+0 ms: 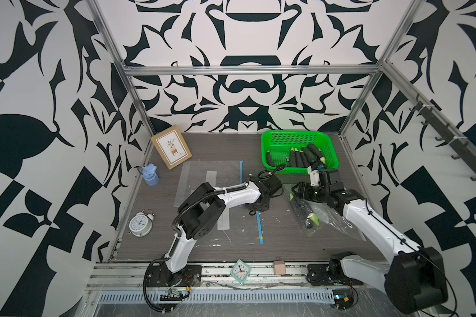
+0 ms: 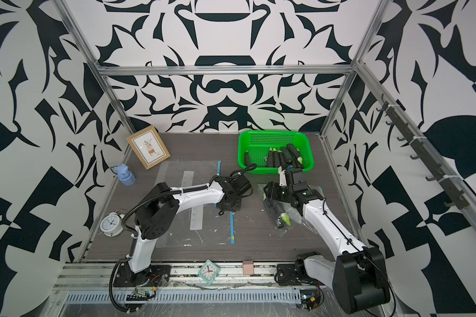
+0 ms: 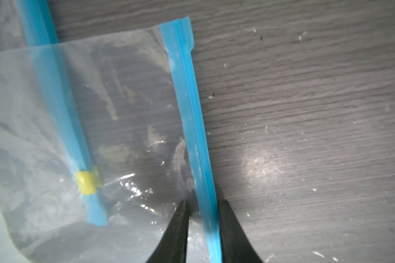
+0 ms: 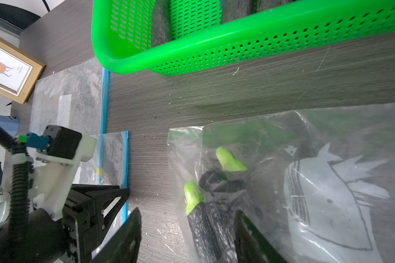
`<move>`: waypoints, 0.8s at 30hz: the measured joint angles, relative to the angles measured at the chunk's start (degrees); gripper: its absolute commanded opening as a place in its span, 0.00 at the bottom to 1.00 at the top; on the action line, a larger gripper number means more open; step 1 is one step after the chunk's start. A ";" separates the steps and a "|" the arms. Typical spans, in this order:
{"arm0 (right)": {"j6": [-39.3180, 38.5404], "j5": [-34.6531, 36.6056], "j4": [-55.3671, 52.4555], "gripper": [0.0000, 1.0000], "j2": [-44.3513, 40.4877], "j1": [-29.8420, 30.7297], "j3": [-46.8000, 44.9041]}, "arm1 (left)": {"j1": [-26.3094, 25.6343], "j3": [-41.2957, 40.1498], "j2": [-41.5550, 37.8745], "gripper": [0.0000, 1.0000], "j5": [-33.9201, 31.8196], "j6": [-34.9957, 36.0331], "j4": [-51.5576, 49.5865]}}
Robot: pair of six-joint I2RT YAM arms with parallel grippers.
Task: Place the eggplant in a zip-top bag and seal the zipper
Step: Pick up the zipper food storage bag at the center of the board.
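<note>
Two empty zip-top bags (image 1: 212, 175) lie flat and overlapping on the left half of the table. My left gripper (image 3: 204, 202) points down at the nearer bag and stands narrowly open astride its blue zipper strip (image 3: 189, 109). A gap shows beside one finger. The other bag's zipper carries a yellow slider (image 3: 88, 180). To the right lies a crumpled clear bag (image 4: 328, 182) with two dark eggplants (image 4: 201, 227) inside. My right gripper (image 4: 187, 211) is open over its edge, with one finger above bare table and the other over the plastic. Both grippers show from above: left gripper (image 1: 259, 207), right gripper (image 1: 298, 192).
A green basket (image 1: 267, 142) with several more eggplants stands at the back right, just beyond the right gripper. A picture frame (image 1: 171, 146), a blue bottle (image 1: 151, 175) and a white alarm clock (image 1: 140, 223) line the left side. A mint clock (image 1: 240, 271) sits on the front rail.
</note>
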 measured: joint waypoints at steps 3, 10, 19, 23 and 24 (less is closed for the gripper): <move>0.00 0.00 0.00 0.65 0.00 0.00 0.00 | 0.00 0.11 0.00 0.21 0.31 0.37 0.00; 0.00 0.00 0.00 0.65 0.00 0.00 0.00 | 0.00 0.59 0.00 0.24 1.01 0.87 -0.22; 0.00 0.00 0.02 0.65 0.00 0.00 0.00 | 0.00 0.81 0.00 0.22 1.20 1.01 -0.55; 0.00 0.00 0.02 0.65 0.00 0.00 -0.02 | 0.00 0.81 0.11 0.19 1.22 1.05 -0.68; 0.00 0.00 0.02 0.65 0.00 0.00 -0.02 | 0.00 0.81 0.17 0.18 1.22 1.05 -0.70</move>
